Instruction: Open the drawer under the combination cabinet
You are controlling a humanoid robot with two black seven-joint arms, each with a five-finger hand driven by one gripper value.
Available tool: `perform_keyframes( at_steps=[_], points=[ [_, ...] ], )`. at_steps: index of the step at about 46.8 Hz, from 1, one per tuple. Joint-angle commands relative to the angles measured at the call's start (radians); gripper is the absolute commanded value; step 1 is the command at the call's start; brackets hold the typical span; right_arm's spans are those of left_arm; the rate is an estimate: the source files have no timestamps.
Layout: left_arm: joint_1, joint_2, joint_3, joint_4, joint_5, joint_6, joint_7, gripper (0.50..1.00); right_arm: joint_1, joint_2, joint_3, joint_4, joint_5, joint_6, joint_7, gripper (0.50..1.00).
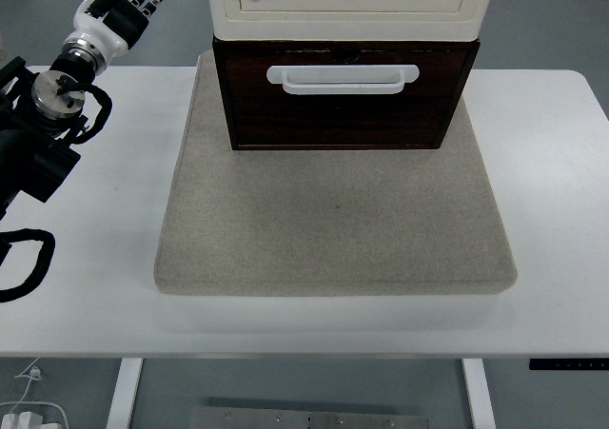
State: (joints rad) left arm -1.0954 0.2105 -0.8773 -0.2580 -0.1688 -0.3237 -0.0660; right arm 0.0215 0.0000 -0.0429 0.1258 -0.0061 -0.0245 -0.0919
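Note:
The combination cabinet stands at the back of a grey mat [333, 220]. Its cream upper part [347, 1] sits on a dark brown drawer [343, 96] with a white bar handle [343, 79] across its front. The drawer front looks flush with its frame. My left hand [128, 1] hovers at the upper left, well to the left of the cabinet, fingers spread and holding nothing. My right arm does not show.
The white table [86, 258] carries the mat in its middle. My left arm's black links and cables [29, 153] hang over the table's left side. The table's far edge runs just behind the cabinet.

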Motion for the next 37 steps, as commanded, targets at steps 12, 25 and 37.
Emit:
perform_keyframes(
  at_steps=[12,25,37],
  points=[
    [-0.001,0.001,-0.003,0.0,-0.001,0.0,0.0,1.0,0.0,0.0,0.0,0.0,0.0,0.0,0.0,0.928],
    [-0.004,0.015,0.0,0.006,0.0,0.002,0.002,1.0,0.0,0.0,0.0,0.0,0.0,0.0,0.0,0.928],
    [-0.001,0.039,0.009,0.0,0.014,-0.002,0.002,1.0,0.0,0.0,0.0,0.0,0.0,0.0,0.0,0.928]
  ],
)
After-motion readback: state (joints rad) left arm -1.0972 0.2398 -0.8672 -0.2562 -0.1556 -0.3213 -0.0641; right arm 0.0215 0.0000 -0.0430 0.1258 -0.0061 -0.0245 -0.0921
